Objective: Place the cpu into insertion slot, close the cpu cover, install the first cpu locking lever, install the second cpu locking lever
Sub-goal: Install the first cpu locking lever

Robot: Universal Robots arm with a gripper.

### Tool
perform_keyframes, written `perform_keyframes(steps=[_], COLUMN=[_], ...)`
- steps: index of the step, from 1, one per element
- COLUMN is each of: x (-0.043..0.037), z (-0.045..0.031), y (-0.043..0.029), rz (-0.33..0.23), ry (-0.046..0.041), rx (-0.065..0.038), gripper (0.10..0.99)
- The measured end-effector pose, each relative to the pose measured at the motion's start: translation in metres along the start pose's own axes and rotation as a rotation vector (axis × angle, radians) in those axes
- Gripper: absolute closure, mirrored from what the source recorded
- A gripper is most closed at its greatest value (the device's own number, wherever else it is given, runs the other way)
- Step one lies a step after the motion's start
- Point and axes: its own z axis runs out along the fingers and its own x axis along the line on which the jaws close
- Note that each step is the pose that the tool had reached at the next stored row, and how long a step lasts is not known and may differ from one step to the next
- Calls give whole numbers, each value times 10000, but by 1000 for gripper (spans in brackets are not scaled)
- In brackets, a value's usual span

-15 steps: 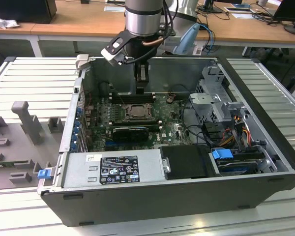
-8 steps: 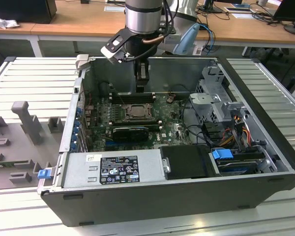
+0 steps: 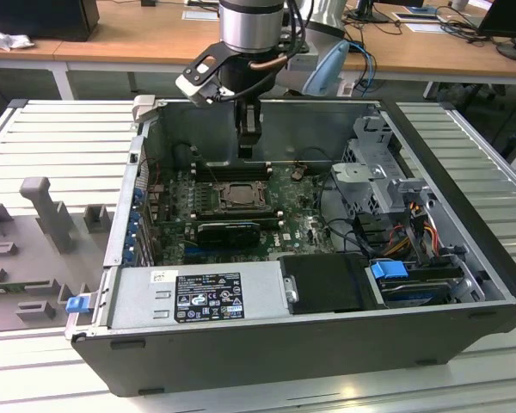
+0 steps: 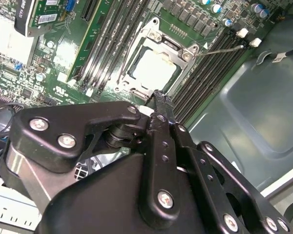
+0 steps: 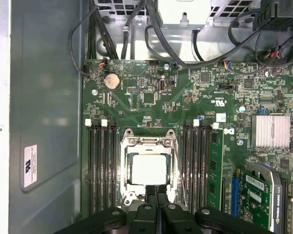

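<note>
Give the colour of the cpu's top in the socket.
Pale silver-beige, nearly white. The cpu shows best in the first wrist view.

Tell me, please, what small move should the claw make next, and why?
Probably shift the shut claw sideways onto the locking lever: the cpu already sits under the closed cpu cover, yet that thin lever seems to stand unlatched beside the socket.

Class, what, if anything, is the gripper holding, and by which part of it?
Nothing. The gripper is shut with nothing between its fingertips, poised by the edge of the cpu cover; the cpu lies framed by that cover.
</note>
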Motion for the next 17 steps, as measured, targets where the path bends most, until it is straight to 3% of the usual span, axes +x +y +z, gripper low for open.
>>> perform_keyframes(steps=[5,8,13,17], x=[1,0,0,0], z=[-90,-99,-100,-100], y=[1,1,1,1], rz=[0,-108,-1329,-1635], ry=[0,3,14,18], rx=[0,0,11,13], gripper=[980,980,980,980])
